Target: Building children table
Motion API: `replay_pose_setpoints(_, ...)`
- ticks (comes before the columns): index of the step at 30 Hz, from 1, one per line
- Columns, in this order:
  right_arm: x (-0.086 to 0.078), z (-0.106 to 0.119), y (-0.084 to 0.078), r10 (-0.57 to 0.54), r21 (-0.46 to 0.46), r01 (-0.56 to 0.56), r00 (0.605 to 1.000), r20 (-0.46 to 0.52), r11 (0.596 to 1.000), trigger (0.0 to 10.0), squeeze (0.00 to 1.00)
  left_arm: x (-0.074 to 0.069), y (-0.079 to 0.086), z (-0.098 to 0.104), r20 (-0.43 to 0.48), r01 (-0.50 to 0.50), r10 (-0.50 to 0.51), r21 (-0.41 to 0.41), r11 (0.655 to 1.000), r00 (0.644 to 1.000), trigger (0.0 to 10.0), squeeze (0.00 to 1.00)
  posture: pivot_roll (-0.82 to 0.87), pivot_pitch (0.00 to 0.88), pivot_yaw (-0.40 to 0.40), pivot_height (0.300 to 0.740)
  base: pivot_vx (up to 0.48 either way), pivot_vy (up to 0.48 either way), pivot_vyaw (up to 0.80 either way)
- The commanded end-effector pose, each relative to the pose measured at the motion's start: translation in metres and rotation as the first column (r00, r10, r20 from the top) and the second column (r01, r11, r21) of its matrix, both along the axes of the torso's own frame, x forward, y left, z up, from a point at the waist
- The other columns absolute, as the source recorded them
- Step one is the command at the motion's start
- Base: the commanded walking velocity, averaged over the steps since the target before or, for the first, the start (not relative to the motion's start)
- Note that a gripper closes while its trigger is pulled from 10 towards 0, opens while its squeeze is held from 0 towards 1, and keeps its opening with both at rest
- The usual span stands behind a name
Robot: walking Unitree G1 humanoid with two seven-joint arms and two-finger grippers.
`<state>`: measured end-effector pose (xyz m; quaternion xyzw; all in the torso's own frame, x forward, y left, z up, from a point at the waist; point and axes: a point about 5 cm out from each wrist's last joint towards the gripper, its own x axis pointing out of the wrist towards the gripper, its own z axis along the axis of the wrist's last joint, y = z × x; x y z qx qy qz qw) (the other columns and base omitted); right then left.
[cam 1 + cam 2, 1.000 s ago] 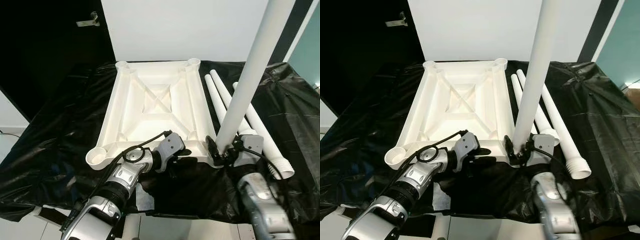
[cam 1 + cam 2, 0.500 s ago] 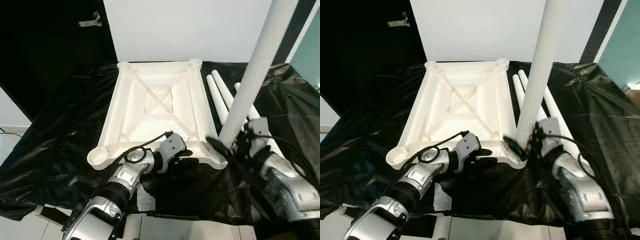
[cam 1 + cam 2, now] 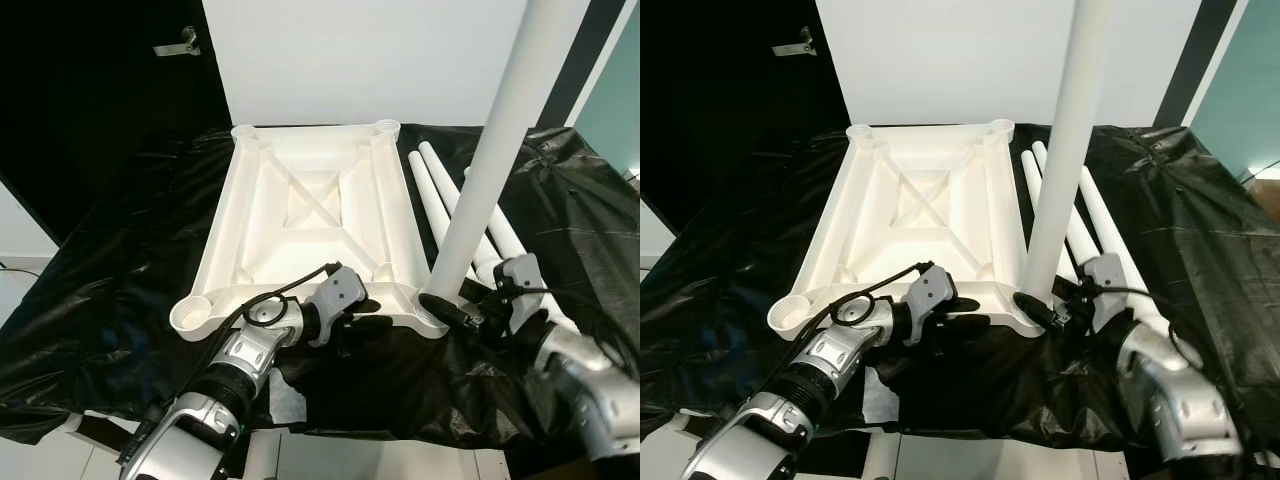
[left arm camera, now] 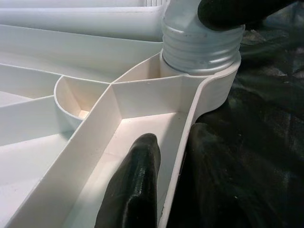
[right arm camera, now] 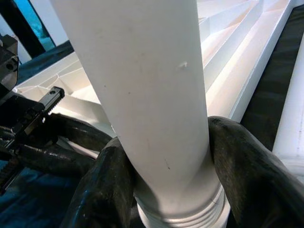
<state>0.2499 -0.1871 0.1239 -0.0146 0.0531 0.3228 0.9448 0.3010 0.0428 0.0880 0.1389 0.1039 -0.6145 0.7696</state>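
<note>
Right gripper (image 3: 1052, 312), lower right of the head view, clenched around the base of a white table leg (image 3: 1065, 150) that stands nearly upright in the near right corner socket (image 3: 437, 308) of the upturned white tabletop (image 3: 310, 225). Leg rises out of the top of the frame, leaning slightly right. Left gripper (image 3: 362, 325), lower centre, pinches the tabletop's near rim: one black finger (image 4: 137, 187) inside the rib channel, the other outside against the wall. Tabletop lies underside up on black plastic sheeting (image 3: 110, 260) across centre frame. Spare legs (image 3: 440, 185) lie side by side on the sheeting right of the tabletop, partly hidden behind the standing leg. Left wrist view shows the leg's threaded end (image 4: 199, 45) sitting in the socket, seemingly not fully screwed down. Right wrist view shows both fingers (image 5: 240, 166) wrapped tight just above the thread.
</note>
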Motion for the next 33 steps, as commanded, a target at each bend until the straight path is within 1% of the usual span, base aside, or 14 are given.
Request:
replay_pose_setpoints(1,-0.009,-0.015,0.027,0.05,0.084,-0.044,0.996,-0.074,0.995,0.0,0.0,-0.014,0.005,-0.027,-0.122,0.055,-0.044,0.092,0.994,0.992,10.0,0.0,-0.08,0.0,0.019,0.74,0.0,0.0,0.0)
replay_pose_setpoints(3,-0.009,-0.015,0.027,0.05,0.084,-0.044,0.996,-0.074,0.995,0.0,0.0,-0.014,0.005,-0.027,-0.122,0.055,-0.044,0.092,0.994,0.992,10.0,0.0,-0.08,0.0,0.019,0.74,0.0,0.0,0.0)
replay_pose_setpoints(5,-0.009,-0.032,0.038,-0.207,0.126,0.223,0.97,-0.127,0.967,0.0,0.0,-0.014,0.005,-0.028,-0.123,0.056,-0.044,0.094,0.994,0.991,10.0,0.0,-0.08,0.0,0.017,0.74,0.0,0.0,0.0)
replay_pose_setpoints(7,-0.009,-0.032,0.038,-0.207,0.126,0.223,0.97,-0.127,0.967,0.0,0.0,-0.014,0.005,-0.028,-0.123,0.056,-0.044,0.094,0.994,0.991,10.0,0.0,-0.08,0.0,0.017,0.74,0.0,0.0,0.0)
replay_pose_setpoints(9,-0.007,-0.037,0.041,-0.397,0.145,0.415,0.907,-0.139,0.898,0.0,0.0,-0.015,0.006,-0.028,-0.125,0.059,-0.047,0.096,0.994,0.991,10.0,0.0,-0.07,0.007,0.032,0.74,0.0,0.0,0.0)
replay_pose_setpoints(13,-0.001,-0.032,0.025,-0.576,0.138,0.582,0.813,-0.079,0.802,0.0,0.0,-0.015,0.008,-0.029,-0.122,0.071,-0.057,0.109,0.992,0.991,10.0,0.0,-0.07,0.007,0.034,0.74,0.0,0.0,0.0)
replay_pose_setpoints(19,-0.003,-0.02,0.037,-0.58,0.185,0.572,0.815,-0.013,0.799,0.0,0.0,-0.015,0.008,-0.028,-0.123,0.063,-0.05,0.104,0.993,0.991,10.0,0.0,-0.07,0.008,0.041,0.74,0.0,0.0,0.0)
replay_pose_setpoints(20,-0.003,-0.019,0.038,-0.574,0.169,0.565,0.819,0.004,0.807,9.8,0.0,-0.016,0.009,-0.03,-0.126,0.07,-0.056,0.109,0.992,0.99,10.0,0.0,-0.06,0.007,0.039,0.74,0.0,0.0,0.0)
replay_pose_setpoints(23,-0.002,-0.018,0.038,-0.568,0.145,0.558,0.823,0.031,0.817,10.0,0.0,-0.018,0.01,-0.032,-0.13,0.079,-0.064,0.118,0.99,0.989,10.0,0.0,-0.06,0.007,0.039,0.74,0.0,0.0,0.0)
replay_pose_setpoints(24,-0.001,-0.017,0.036,-0.547,0.141,0.537,0.836,0.049,0.832,10.0,1.0,-0.018,0.012,-0.033,-0.129,0.077,-0.061,0.122,0.99,0.99,10.0,0.0,-0.06,0.001,0.036,0.74,0.0,0.0,0.0)
replay_pose_setpoints(29,0.005,-0.012,0.025,-0.502,0.124,0.491,0.859,0.095,0.863,10.0,1.0,-0.017,0.013,-0.032,-0.128,0.073,-0.057,0.127,0.989,0.99,10.0,0.0,-0.07,0.0,0.04,0.74,0.0,0.0,0.0)
replay_pose_setpoints(30,0.009,-0.007,0.016,-0.497,0.1,0.487,0.856,0.14,0.868,10.0,0.16,-0.017,0.013,-0.032,-0.127,0.078,-0.062,0.129,0.989,0.99,10.0,0.0,-0.07,0.0,0.038,0.74,0.0,0.0,0.0)
replay_pose_setpoints(32,0.012,-0.002,0.01,-0.493,0.084,0.486,0.853,0.172,0.87,10.0,0.16,-0.017,0.012,-0.032,-0.126,0.081,-0.065,0.131,0.988,0.99,10.0,0.0,-0.07,0.0,0.038,0.74,0.0,0.0,0.0)
replay_pose_setpoints(33,0.014,0.0,0.007,-0.493,0.074,0.488,0.849,0.191,0.87,10.0,0.0,-0.017,0.012,-0.032,-0.125,0.083,-0.067,0.132,0.988,0.99,10.0,0.0,-0.07,0.0,0.038,0.74,0.0,0.0,0.0)
